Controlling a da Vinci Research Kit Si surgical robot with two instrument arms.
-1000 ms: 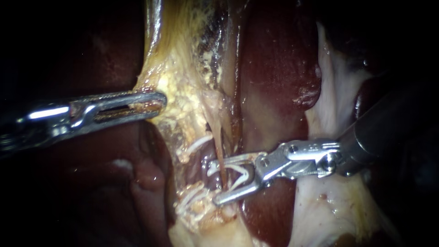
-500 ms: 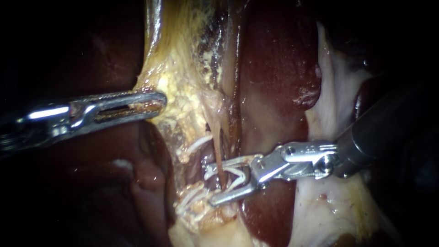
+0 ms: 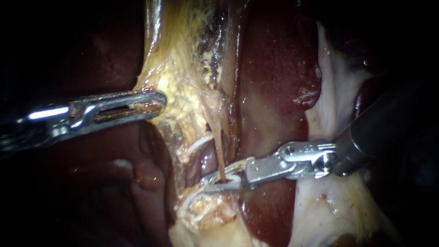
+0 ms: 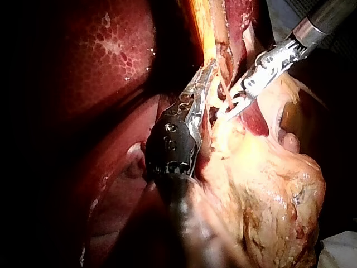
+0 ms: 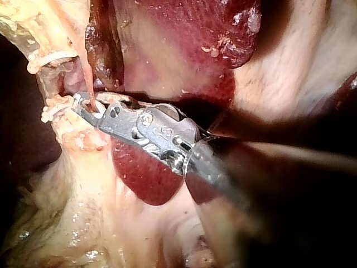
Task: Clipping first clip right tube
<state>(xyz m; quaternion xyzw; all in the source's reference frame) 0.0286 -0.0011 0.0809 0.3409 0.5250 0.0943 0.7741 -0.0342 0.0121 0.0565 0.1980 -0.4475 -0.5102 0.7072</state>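
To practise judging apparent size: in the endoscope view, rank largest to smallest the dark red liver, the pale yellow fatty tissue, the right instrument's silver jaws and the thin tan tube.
1. dark red liver
2. pale yellow fatty tissue
3. right instrument's silver jaws
4. thin tan tube, gripped between those jaws

Right instrument [image 3: 208, 182] now tight on tube [image 3: 219, 155]

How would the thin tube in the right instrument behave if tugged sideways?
Probably floppy: the tube is a thin strand stretched straight, so it would bend with the right instrument. Likely fragile and slippery, being so slender and glistening.
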